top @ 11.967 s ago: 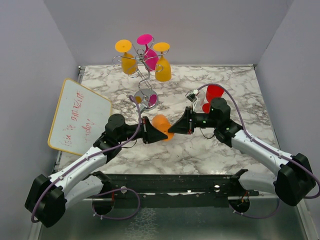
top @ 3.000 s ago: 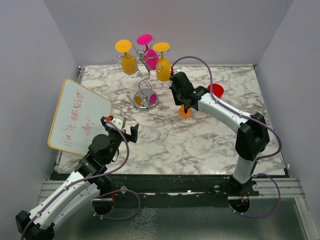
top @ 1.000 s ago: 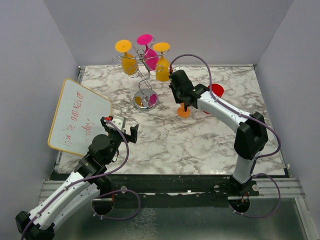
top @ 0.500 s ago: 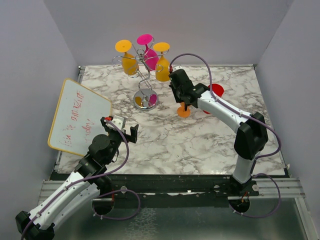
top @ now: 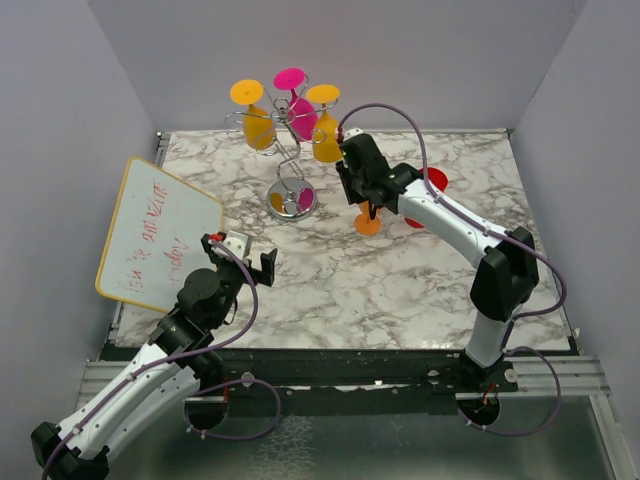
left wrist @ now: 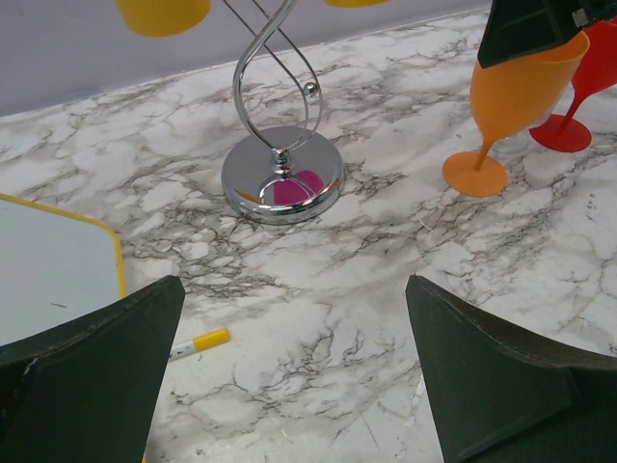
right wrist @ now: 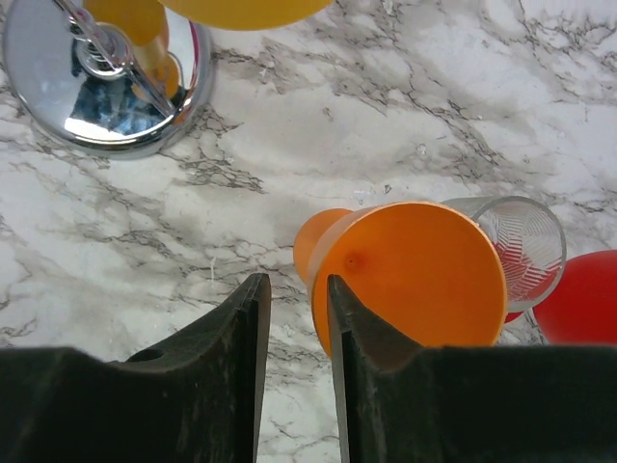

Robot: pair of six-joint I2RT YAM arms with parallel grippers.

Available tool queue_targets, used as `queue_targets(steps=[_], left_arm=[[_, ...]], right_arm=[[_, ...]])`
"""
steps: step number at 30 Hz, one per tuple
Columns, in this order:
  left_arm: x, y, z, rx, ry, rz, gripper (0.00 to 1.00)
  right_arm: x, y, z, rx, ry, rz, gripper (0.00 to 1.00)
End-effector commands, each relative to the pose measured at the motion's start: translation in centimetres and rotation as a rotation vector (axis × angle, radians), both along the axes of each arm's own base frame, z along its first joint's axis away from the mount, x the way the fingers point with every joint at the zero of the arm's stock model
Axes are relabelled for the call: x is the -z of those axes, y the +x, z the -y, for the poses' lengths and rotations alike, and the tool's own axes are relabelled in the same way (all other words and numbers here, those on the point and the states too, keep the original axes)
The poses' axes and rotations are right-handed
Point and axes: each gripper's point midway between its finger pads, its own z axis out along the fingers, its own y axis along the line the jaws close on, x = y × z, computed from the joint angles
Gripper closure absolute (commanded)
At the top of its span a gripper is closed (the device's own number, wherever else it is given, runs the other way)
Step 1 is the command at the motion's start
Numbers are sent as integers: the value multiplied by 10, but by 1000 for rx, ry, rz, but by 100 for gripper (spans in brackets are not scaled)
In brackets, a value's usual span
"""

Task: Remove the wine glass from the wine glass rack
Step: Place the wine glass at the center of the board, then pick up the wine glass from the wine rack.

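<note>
The chrome wine glass rack (top: 291, 197) stands at the back of the marble table, with two yellow glasses (top: 326, 140) and a magenta one (top: 301, 116) hanging upside down from its arms. An orange wine glass (top: 369, 222) stands upright on the table to its right. My right gripper (top: 368, 196) hovers over that glass's rim. In the right wrist view its jaws (right wrist: 294, 285) are parted, one finger inside the orange cup (right wrist: 415, 270), the other outside, with bare marble between them. My left gripper (left wrist: 294, 282) is wide open and empty, raised near the front left.
A red glass (top: 431, 182) and a small clear glass (right wrist: 516, 239) stand just right of the orange one. A whiteboard (top: 155, 232) leans at the left, with a yellow-capped marker (left wrist: 198, 342) beside it. The rack's round base (left wrist: 281, 174) lies ahead of my left gripper.
My right gripper's jaws have spread apart and let go of the orange glass's rim. The glass stays standing on the table. The left arm has moved aside and opened its gripper.
</note>
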Motion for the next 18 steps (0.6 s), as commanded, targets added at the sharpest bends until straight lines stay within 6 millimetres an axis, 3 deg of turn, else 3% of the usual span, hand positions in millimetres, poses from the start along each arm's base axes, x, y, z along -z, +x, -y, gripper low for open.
queue_targets(steps=[1,4,12,18], left_arm=[[-8,0,-5,-25,-9,7,1],[-8,0,-5,-27,-8,4,1],[-6,1,-4,-32,-19,-23,1],[-9,3,-4,-45,-31,-58,1]], right_arm=[[-61,-12,1,-29,105,69,62],[-83,-27,6,-25,187,106,57],[-102,-95,12,-125,483,151,36],[-84,-160,-11,-380,734,90,28]])
